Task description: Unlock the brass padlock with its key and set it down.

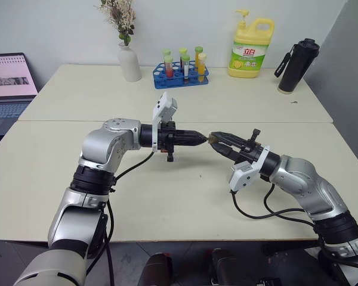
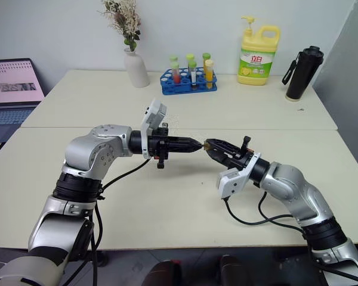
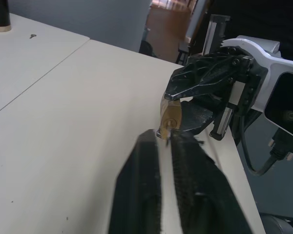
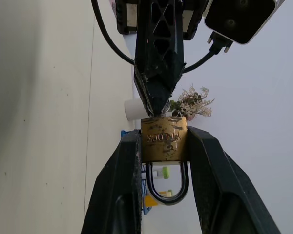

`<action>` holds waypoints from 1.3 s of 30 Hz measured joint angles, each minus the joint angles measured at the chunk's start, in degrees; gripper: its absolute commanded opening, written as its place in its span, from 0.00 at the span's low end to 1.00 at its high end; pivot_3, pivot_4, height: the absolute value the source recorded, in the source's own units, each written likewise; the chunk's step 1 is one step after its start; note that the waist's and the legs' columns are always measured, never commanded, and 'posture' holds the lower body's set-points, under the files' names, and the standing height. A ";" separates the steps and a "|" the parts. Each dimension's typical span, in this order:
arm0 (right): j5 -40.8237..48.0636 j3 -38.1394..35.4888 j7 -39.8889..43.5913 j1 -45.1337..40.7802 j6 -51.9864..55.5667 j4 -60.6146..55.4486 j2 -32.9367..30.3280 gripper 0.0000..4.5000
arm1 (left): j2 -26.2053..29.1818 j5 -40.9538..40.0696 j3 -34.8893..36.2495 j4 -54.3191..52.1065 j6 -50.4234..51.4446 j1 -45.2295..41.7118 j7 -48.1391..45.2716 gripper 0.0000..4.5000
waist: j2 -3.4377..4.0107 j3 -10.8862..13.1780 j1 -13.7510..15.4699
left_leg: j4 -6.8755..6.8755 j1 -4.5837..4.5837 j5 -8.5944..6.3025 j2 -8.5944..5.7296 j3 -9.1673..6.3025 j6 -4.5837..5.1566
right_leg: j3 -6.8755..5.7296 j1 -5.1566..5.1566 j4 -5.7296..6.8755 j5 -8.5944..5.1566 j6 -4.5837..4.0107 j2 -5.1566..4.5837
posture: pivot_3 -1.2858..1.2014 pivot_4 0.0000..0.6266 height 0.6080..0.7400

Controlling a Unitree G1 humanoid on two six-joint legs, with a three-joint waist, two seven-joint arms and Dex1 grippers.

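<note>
The brass padlock (image 4: 163, 139) is clamped by its sides between the two fingers of my right gripper (image 1: 216, 139), which is shut on it above the table's middle. Its silvery shackle (image 4: 168, 187) points back toward that wrist. My left gripper (image 3: 163, 136) faces it from the other side with its fingers pressed together, the tips touching the padlock's keyhole end (image 3: 169, 119). Only a thin sliver of the key (image 3: 165, 133) shows between those tips and the lock body. Both grippers meet tip to tip in the air, well above the cream table (image 1: 167, 196).
At the back of the table stand a white vase with dried flowers (image 1: 129, 59), a blue rack of test tubes (image 1: 181, 74), a yellow detergent bottle (image 1: 250, 50) and a black bottle (image 1: 297, 65). A laptop (image 1: 9, 83) sits at the far left.
</note>
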 measured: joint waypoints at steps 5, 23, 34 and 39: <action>0.02 -0.01 0.10 0.00 0.04 0.00 0.01 0.21 | -0.12 0.18 -0.09 -0.02 -0.53 0.12 0.16 0.00 | 0.00 0.00 0.00 | 0.00 0.00 0.00 0.00 0.00 0.00 | 0.00 0.00 0.00 0.00 0.00 0.00 | 0.52 0.24 1.00; 1.06 -0.16 0.96 0.00 0.09 -0.04 0.36 0.21 | -0.55 8.72 -1.08 -2.45 -22.27 3.95 -0.54 0.00 | 0.00 0.00 0.03 | 0.00 0.00 0.00 0.00 0.01 0.00 | 0.05 0.00 0.00 0.01 -0.01 0.00 | 0.52 0.24 1.00; 1.03 -0.27 0.96 -0.02 0.17 0.11 0.32 0.21 | -0.75 19.61 -2.87 1.91 -50.54 4.58 0.51 0.00 | 0.00 0.00 0.04 | 0.00 0.00 -0.01 -0.01 0.04 0.01 | 0.03 0.00 0.00 0.01 -0.01 0.00 | 0.52 0.24 1.00; 0.99 -0.42 0.96 -0.02 1.01 0.55 0.35 0.21 | -2.02 19.31 -3.02 2.82 -48.41 4.55 1.89 0.00 | 0.00 0.00 0.04 | 0.00 -0.01 -0.01 -0.01 0.03 0.02 | 0.00 0.00 0.00 0.01 -0.01 0.00 | 0.52 0.24 1.00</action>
